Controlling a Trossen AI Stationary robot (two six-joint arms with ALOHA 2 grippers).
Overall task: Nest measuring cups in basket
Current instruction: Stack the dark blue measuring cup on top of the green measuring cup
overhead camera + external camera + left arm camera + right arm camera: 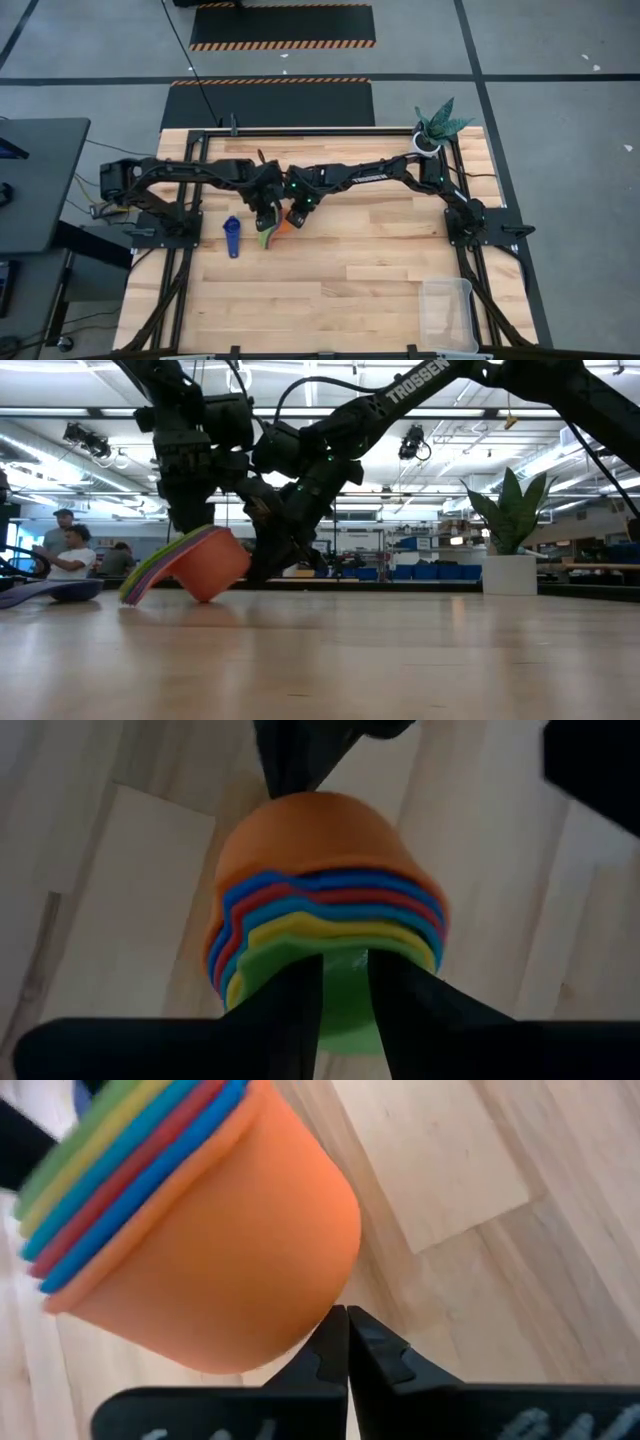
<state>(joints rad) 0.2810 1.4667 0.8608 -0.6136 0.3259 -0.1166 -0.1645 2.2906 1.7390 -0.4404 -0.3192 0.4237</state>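
Mid-counter (330, 270), tilted nested cups (190, 565) lie gripped at the rim by left end effector (345, 985); clenched right end effector (347, 1330) touches the orange base; basket (447, 312) well apart, toward the right arm's side.

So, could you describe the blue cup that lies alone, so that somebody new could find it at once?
Start from the wooden table and find where the two grippers meet at the stack of nested cups, orange on the outside. The lone blue cup lies flat on the wood beside that stack, toward the left arm's base. Unlike the others, it is not nested in anything and no gripper touches it.
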